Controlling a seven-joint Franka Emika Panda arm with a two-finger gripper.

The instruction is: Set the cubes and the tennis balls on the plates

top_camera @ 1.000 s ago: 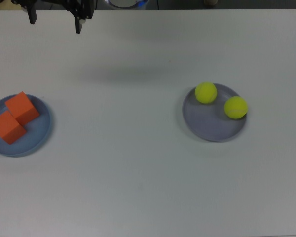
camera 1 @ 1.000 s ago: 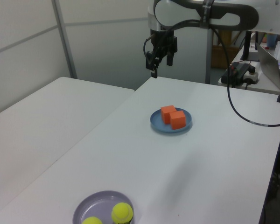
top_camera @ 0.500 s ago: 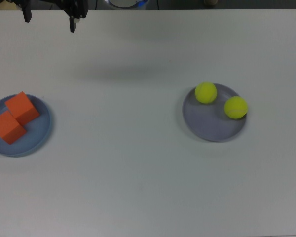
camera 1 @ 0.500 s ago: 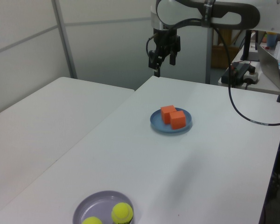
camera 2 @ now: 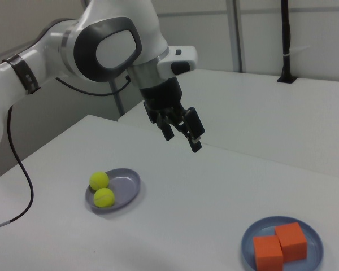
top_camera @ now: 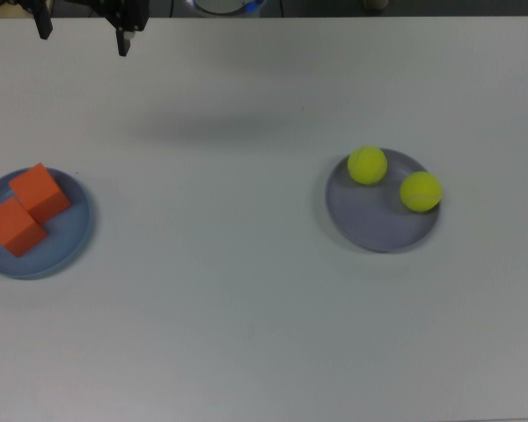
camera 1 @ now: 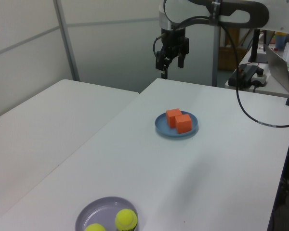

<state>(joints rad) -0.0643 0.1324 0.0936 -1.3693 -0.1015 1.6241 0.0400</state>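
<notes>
We see the gripper point(camera 2: 182, 136) raised, fingers spread, empty. Well below it the two cubes point(camera 1: 178, 120) sit touching on the blue plate point(camera 1: 162, 126); farther off, both tennis balls point(top_camera: 394, 178) rest on the lavender plate point(top_camera: 370, 225).

Two touching orange cubes point(top_camera: 26, 209) on blue plate point(top_camera: 74, 239) — two tennis balls point(top_camera: 394, 178) on lavender plate point(top_camera: 374, 224).

The top view's upper edge crops the gripper point(top_camera: 81, 37); the left view's bottom clips one tennis ball point(camera 1: 95, 227).
</notes>
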